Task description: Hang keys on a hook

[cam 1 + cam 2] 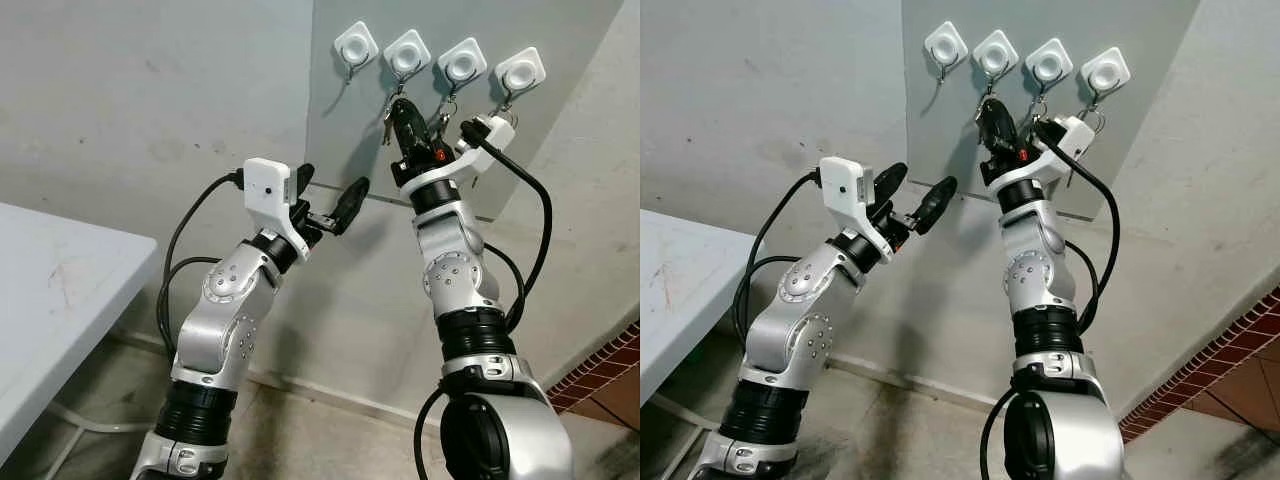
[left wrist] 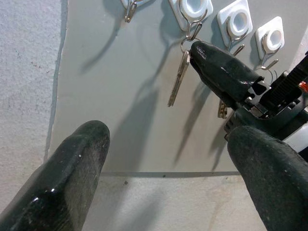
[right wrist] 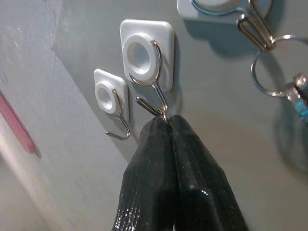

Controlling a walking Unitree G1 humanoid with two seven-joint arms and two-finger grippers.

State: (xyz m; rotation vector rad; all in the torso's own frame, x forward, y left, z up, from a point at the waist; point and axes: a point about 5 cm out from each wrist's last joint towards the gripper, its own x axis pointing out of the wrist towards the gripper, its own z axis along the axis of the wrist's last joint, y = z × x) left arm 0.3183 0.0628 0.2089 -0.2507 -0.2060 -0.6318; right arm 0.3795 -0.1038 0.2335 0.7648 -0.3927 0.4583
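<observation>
In the left eye view, upper centre, the right gripper [image 1: 397, 108] is raised to the second white square adhesive hook [image 1: 407, 52]. The left gripper [image 1: 328, 197], spread and empty, is held mid-frame. In the left wrist view, a silver key [image 2: 178, 79] is seen hanging at upper centre, its ring pinched by the closed right fingers. Judged the hanging step; release is called for next.

We see a grey panel [image 1: 350, 140] on the wall, upper centre of the frame, carrying a row of four white hooks [image 1: 438, 58] along its top edge. A key [image 2: 179, 79] hangs from the second hook from the left, and keys also hang from the two hooks to its right; the leftmost hook [image 1: 356, 48] is bare.
</observation>
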